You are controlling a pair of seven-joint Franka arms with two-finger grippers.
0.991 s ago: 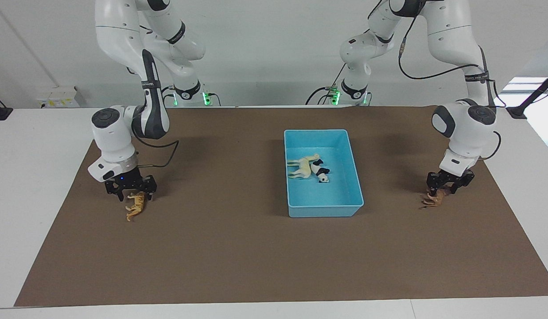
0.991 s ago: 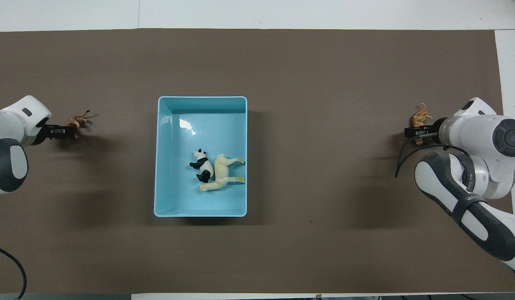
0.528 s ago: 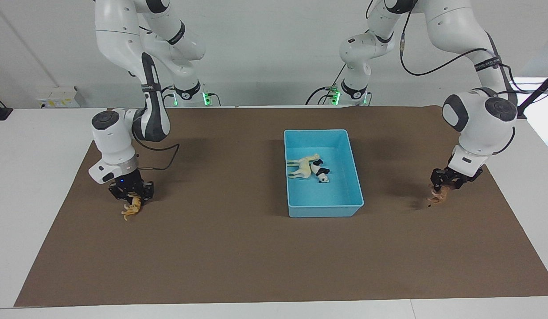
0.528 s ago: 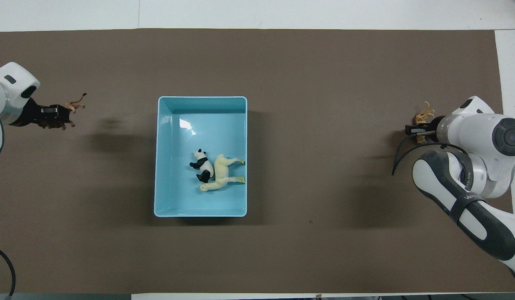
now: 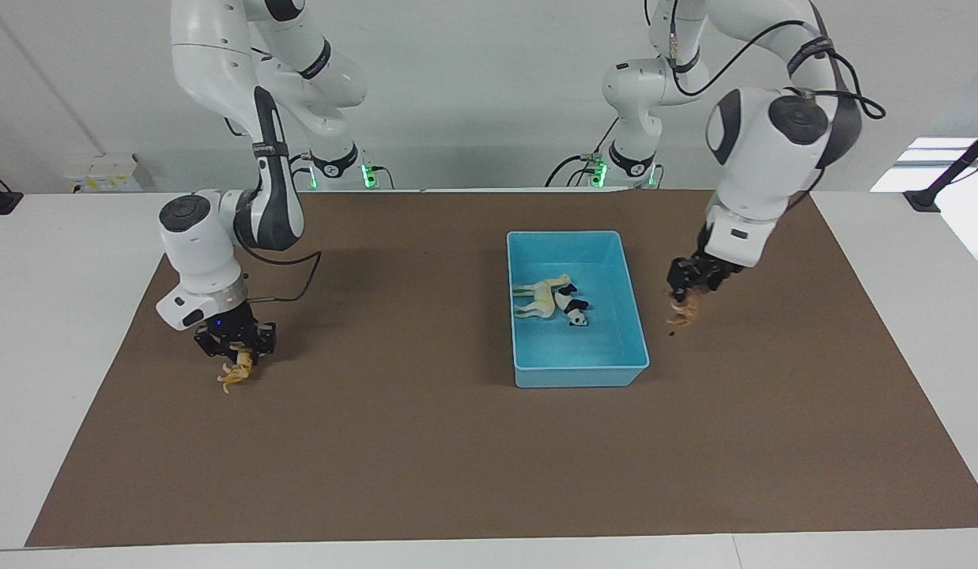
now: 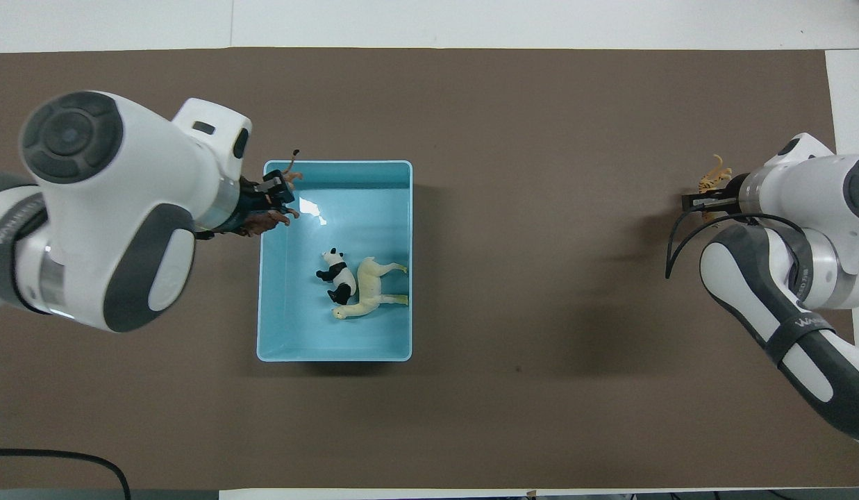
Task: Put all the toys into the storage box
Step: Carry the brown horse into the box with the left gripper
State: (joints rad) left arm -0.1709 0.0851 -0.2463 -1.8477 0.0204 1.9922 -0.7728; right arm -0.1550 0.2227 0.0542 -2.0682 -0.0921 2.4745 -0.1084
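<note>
Blue storage box (image 5: 636, 316) sits mid-table on the brown mat (image 5: 425, 442), holding the cream llama (image 5: 542, 297) and the panda (image 5: 572, 307) touching each other. Left tool (image 5: 691, 276) grips the brown toy (image 5: 682, 310), raised beside the box's rim at the left arm's end. Right tool (image 5: 236, 338) is clamped on the tiger (image 5: 237, 371), over open mat well apart from the box.

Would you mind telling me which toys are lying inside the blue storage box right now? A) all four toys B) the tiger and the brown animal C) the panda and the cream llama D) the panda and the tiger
C: only the panda and the cream llama lie side by side on the floor of the storage box.
</note>
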